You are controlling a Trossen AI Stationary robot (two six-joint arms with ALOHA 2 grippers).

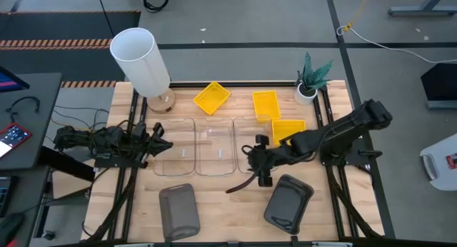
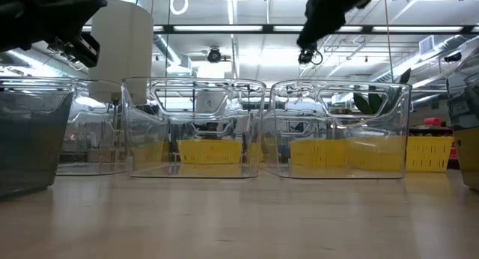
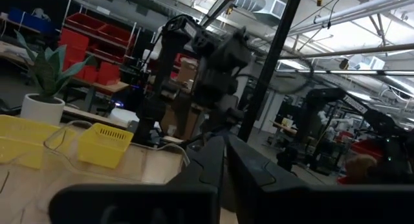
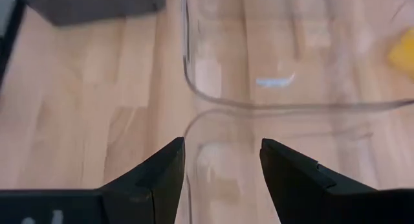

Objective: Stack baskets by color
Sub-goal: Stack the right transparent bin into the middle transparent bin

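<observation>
Right end effector (image 4: 222, 179) has its two dark fingers spread in the air above a clear transparent plastic basket (image 4: 213, 130), but they are not yet pinching it. In the high view this end effector (image 1: 258, 160) hangs over the rightmost of three clear baskets that stand in a row across the middle of the wooden tabletop (image 1: 228, 208).

On the near side of the tabletop lie two dark grey plastic baskets, one at the left (image 1: 178, 210) and one at the right (image 1: 288, 202), well apart from each other. Left end effector (image 1: 158, 141) waits at the left end of the clear row, with its fingers pressed together and holding nothing.

Behind the clear row lie three bright yellow plastic baskets (image 1: 211, 96), still separate and not stacked; one of them (image 1: 288, 128) is partly under the right arm. Farther back stand a tall white cylinder (image 1: 141, 59) and a small potted plant (image 1: 309, 81).

I think the risk is in the grasp. The clear wall is thin and smooth, so it may slip when lifted, and the neighbouring clear basket (image 1: 214, 148) stands just beside, so it may be pushed or dragged along. The arm could also knock the yellow basket under it.
</observation>
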